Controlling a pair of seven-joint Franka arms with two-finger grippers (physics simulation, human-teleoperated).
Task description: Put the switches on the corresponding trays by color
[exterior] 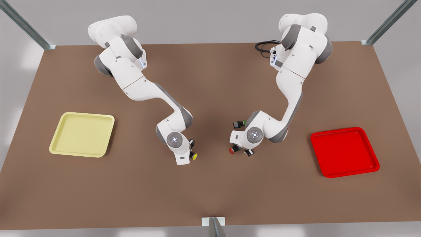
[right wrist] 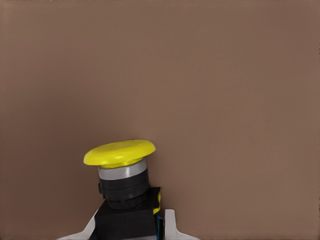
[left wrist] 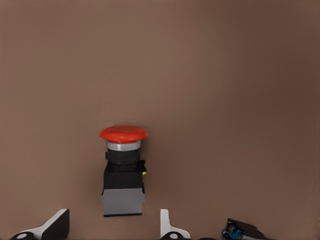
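The red switch [left wrist: 123,170] lies on the brown table [exterior: 210,184] between the wide-apart fingers [left wrist: 55,225] of my left gripper [left wrist: 112,227], which is open and not touching it. In the front view this gripper [exterior: 241,150] is right of centre, with the red switch [exterior: 233,150] beside it. My right gripper [right wrist: 129,227] is shut on the dark body of the yellow switch [right wrist: 120,170]; in the front view it [exterior: 192,149] sits left of centre with the yellow cap [exterior: 195,156] showing. The pale yellow tray [exterior: 82,134] lies at the front view's left, the red tray [exterior: 344,152] at its right.
A green-capped switch [exterior: 239,124] lies on the table just behind the left arm's wrist. Metal frame posts stand at the table's far corners, and a bracket [exterior: 213,222] sits at the middle of the near edge.
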